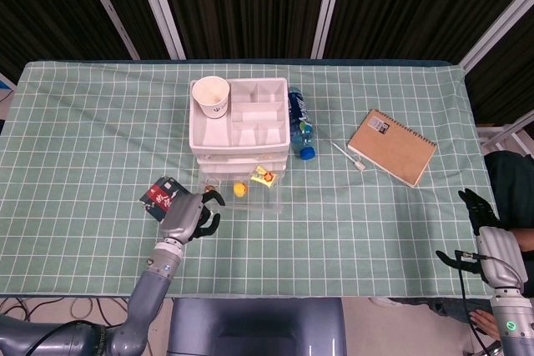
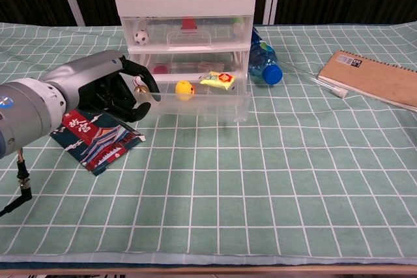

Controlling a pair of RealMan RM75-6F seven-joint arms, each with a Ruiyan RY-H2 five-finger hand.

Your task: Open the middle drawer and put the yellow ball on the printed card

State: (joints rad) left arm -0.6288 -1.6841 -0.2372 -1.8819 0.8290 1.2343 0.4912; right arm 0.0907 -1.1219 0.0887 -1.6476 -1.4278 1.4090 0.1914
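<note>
The white drawer unit stands mid-table, and its clear middle drawer is pulled out toward me. Inside lie the yellow ball and a yellow packet. The printed card, dark blue and red, lies flat on the cloth left of the drawer. My left hand hovers over the card's right end, beside the drawer's front left corner, fingers curved and apart, holding nothing. My right hand hangs at the table's front right edge, empty, fingers spread; only the head view shows it.
A paper cup sits on top of the unit. A small football lies in the top drawer. A blue-capped bottle lies right of the unit, then a white pen and a brown notebook.
</note>
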